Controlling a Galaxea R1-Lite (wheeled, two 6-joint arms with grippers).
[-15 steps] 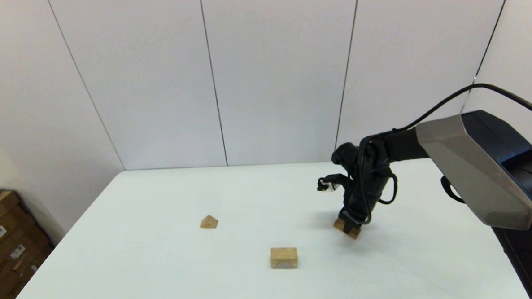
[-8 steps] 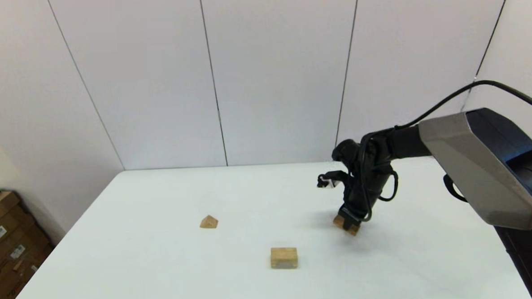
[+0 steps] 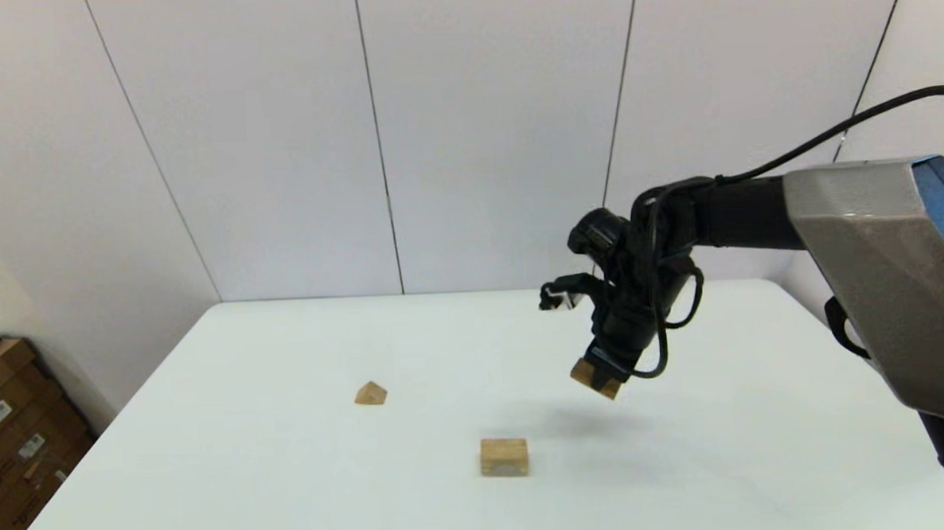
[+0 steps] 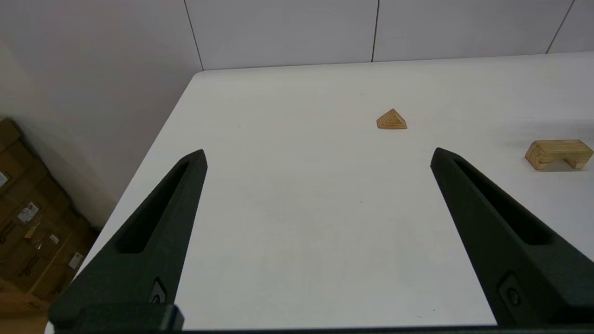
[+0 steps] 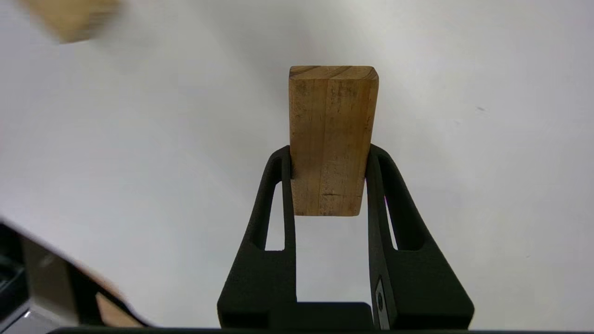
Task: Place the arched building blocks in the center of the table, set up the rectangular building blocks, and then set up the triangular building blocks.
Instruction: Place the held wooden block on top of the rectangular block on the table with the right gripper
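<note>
Clenched on the rectangular building blocks (image 3: 596, 378), our right gripper (image 3: 602, 373) hangs in the air above the right half of the table (image 3: 290, 480), the block tilted and clear of the surface; from the head view the arched building blocks (image 3: 503, 457) lie near the front edge around the middle, and the triangular building blocks (image 3: 371, 394) sit farther left, well apart. From our left wrist we see our left gripper (image 4: 318, 157) spread wide over the table's left side, fingers (image 4: 158, 227) gripping nothing, the triangular block ahead. From our right wrist, both fingers (image 5: 274, 195) press the slim block's long sides.
</note>
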